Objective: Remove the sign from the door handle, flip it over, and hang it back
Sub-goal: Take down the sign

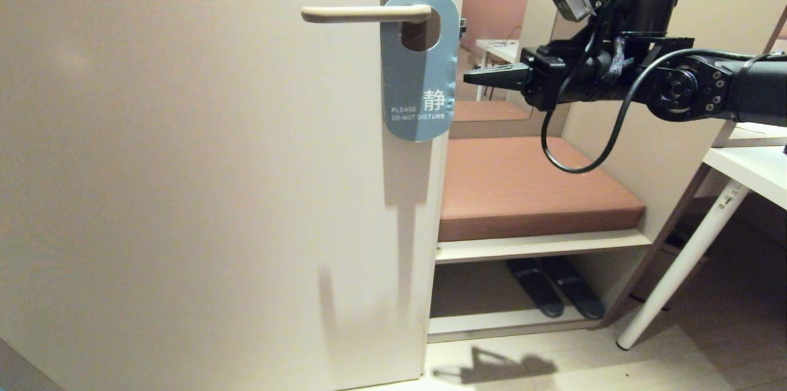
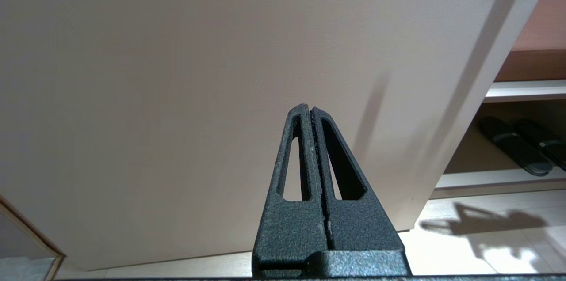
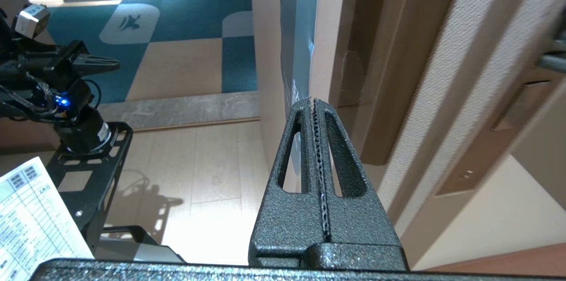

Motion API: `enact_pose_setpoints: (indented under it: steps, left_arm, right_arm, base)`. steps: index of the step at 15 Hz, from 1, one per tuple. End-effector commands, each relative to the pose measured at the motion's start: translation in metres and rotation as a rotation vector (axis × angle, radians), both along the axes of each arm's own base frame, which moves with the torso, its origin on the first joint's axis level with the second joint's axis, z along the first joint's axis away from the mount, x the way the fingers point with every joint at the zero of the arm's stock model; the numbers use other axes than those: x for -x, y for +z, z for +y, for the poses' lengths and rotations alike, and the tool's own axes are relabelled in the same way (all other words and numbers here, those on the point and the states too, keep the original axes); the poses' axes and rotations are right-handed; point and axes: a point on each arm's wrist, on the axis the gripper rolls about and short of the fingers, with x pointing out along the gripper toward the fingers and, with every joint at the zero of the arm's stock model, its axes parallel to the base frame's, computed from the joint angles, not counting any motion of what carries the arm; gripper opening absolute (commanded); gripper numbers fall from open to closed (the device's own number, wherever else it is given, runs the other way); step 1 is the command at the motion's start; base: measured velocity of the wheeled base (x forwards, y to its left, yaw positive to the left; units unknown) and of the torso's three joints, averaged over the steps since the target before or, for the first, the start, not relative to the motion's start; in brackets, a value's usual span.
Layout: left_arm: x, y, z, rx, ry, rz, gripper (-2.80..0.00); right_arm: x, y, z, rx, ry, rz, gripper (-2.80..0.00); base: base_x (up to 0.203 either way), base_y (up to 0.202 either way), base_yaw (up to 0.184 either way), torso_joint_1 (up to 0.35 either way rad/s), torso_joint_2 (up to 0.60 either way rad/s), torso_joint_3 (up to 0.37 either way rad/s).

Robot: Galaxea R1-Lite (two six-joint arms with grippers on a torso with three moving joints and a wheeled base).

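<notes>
The sign [image 1: 420, 71] hangs by its hole on the door handle [image 1: 366, 13], blue "PLEASE DO NOT DISTURB" face outward, flat against the door edge. My right gripper [image 1: 470, 77] reaches in level from the right, shut and empty, its tip a short gap from the sign's right edge. In the right wrist view the right gripper [image 3: 314, 100] points at the sign [image 3: 298, 42], which shows edge-on. My left gripper [image 2: 311, 108] is shut and empty, parked low and facing the lower door panel, out of the head view.
The beige door [image 1: 184, 194] fills the left. Right of it stands a bench with a brown cushion [image 1: 529, 188], with dark slippers [image 1: 556, 292] on the shelf below. A white desk [image 1: 750, 169] with a slanted leg stands at the far right under my right arm.
</notes>
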Motion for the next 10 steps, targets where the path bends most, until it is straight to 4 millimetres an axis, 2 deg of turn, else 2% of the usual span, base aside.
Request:
enact_pose_setpoints:
  steps: [1,10]
  left_arm:
    - [0.0000,0.0001,0.0000,0.000,0.001,-0.001,-2.80]
    - [0.0000,0.0001,0.0000,0.000,-0.001,-0.001,-2.80]
  right_arm:
    - [-0.0041,-0.0033,0.0039,0.000,0.012,-0.003,0.00]
    - [-0.0082,-0.0042,0.0109,-0.003,0.030,-0.010,0.00]
  base:
    - [0.000,0.000,0.000,0.000,0.00,0.000]
    - [0.000,0.000,0.000,0.000,0.00,0.000]
